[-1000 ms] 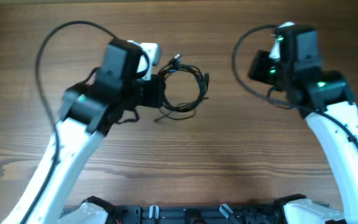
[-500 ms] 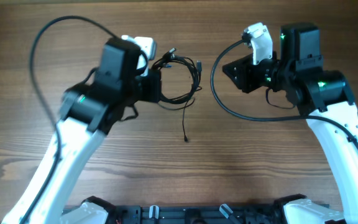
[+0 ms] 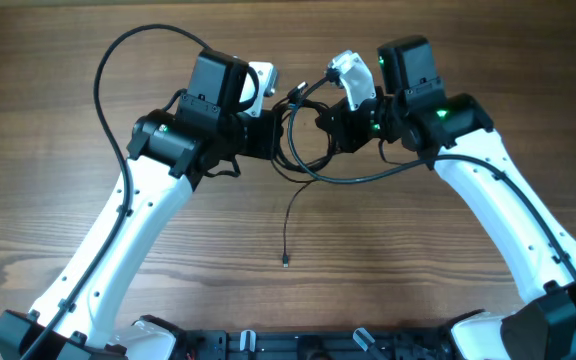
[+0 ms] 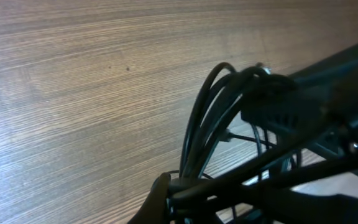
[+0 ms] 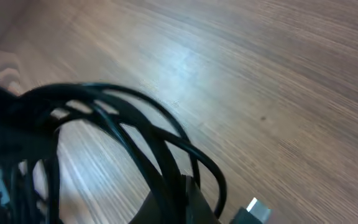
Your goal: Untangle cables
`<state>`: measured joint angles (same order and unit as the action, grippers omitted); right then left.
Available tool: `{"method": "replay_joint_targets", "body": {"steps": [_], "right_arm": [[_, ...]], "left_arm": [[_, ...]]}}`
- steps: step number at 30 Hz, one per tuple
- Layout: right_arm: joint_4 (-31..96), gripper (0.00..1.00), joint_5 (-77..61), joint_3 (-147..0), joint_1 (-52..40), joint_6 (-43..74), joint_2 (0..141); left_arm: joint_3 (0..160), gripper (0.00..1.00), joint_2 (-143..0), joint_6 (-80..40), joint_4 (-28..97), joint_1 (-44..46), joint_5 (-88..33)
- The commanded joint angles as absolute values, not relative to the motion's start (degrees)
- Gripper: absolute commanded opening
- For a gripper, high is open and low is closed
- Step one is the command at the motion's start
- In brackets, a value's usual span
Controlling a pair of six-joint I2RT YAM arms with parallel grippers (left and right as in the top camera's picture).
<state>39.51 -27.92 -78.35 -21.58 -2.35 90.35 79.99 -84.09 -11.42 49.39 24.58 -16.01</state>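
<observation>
The cables (image 3: 306,150) are a coil of thin black cord held above the wooden table between both grippers. My left gripper (image 3: 274,138) is shut on the coil's left side. My right gripper (image 3: 328,126) is shut on its right side. One loose strand hangs down and ends in a small plug tip (image 3: 284,263) over the table. In the left wrist view the cord loops (image 4: 211,118) rise from my jaws (image 4: 174,198). In the right wrist view the loops (image 5: 129,118) run into my jaws (image 5: 180,198), with a silver plug tip (image 5: 252,209) beside them.
The thick black robot cable (image 3: 108,70) arcs out left of the left arm. The right arm's thick cable (image 3: 368,178) loops over the coil. The table is bare brown wood (image 3: 288,300). The arm bases sit along the front edge (image 3: 298,345).
The right gripper has swung left and taken hold of the coil. The left arm has shifted right with the coil. The loose strand now hangs lower.
</observation>
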Motion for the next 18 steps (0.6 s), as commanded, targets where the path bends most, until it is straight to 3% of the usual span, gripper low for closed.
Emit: {"method": "replay_joint_targets", "body": {"steps": [1, 3, 8, 10, 12, 13, 16, 18], "right_arm": [[39.0, 0.04, -9.5, -78.6, -21.7, 12.2, 91.3], [40.1, 0.04, -2.9, -78.6, -21.7, 16.8, 91.3], [42.9, 0.04, -2.9, -78.6, -21.7, 18.4, 91.3], [40.9, 0.04, -19.2, -78.7, -21.7, 11.0, 91.3], [39.4, 0.04, -48.1, -78.7, -21.7, -5.3, 91.3], [39.2, 0.04, -55.5, -78.7, -21.7, -8.9, 91.3], [37.2, 0.04, -46.2, -78.7, -21.7, -1.7, 91.3], [36.2, 0.04, -47.4, -78.7, -21.7, -1.7, 91.3]], "left_arm": [[80.6, 0.13, -82.1, -10.7, 51.2, 24.5, -18.3], [80.6, 0.16, -80.3, -11.8, 52.0, 24.5, -15.2], [80.6, 0.23, -70.8, -15.9, 50.6, 24.5, -2.4], [80.6, 0.27, -68.2, -15.9, 50.6, 24.5, -2.2], [80.6, 0.42, -68.1, -15.9, 51.1, 24.5, -2.2], [80.6, 0.44, -68.6, -15.9, 51.7, 24.5, -2.2], [80.6, 0.47, -70.2, -15.9, 54.0, 24.6, -2.3], [80.6, 0.47, -71.4, -15.9, 55.0, 24.6, -2.9]]}}
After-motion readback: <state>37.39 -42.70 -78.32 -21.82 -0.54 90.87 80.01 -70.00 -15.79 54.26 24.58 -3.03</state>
